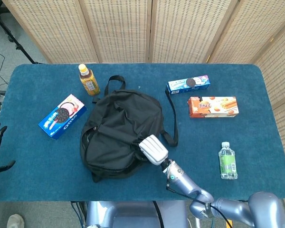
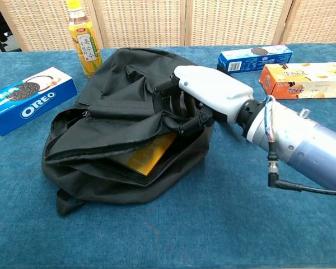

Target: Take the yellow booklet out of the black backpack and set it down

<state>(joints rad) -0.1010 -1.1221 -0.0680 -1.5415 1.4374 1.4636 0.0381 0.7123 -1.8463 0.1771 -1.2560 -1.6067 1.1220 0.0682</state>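
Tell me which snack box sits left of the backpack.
The blue Oreo box; the other blue cookie box and the orange box lie right of the backpack.

Both views are evenly and brightly lit, apparently from overhead; shadows are soft and short. The black backpack (image 2: 117, 134) shows little fold detail in the head view. Mild glare marks the white shell of the right hand (image 2: 204, 92). Focus is sharp throughout. The chest view bends slightly at its edges.
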